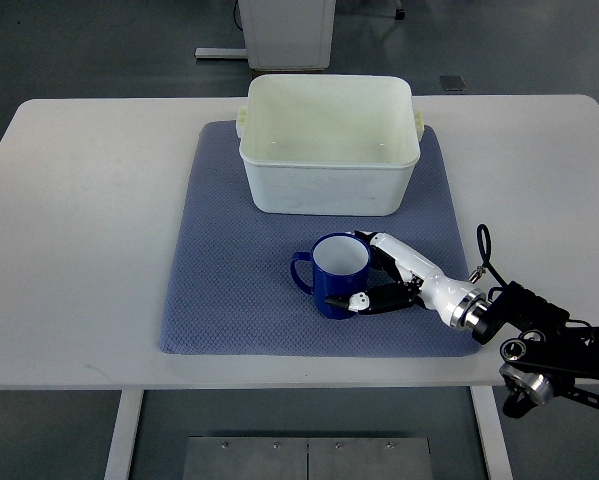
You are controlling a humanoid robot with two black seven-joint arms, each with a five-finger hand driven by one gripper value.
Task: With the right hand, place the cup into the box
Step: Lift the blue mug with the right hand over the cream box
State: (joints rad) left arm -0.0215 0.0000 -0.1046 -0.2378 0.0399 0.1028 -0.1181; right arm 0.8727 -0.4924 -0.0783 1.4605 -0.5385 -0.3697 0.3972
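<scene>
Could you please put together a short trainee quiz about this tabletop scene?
1. True or false: the blue cup already sits inside the white box.
2. Which hand is at the cup: A left, B right?
3. Fill in: cup and box both rest on a blue ___.

Key: 1 false, it stands upright on the mat, nearer the robot than the box. 2 B, fingers around its side. 3 mat.

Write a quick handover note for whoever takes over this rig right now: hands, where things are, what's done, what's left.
Right robot hand: fingers wrapped around the blue cup, which stands upright on the blue mat, handle pointing left.
Left robot hand: not in view.
White box: empty, at the far end of the mat, beyond the cup.
Done: the right hand has reached the cup; the grasp looks closed, though firmness is unclear.
Left: lift the cup, carry it over the box, set it inside, release.
</scene>
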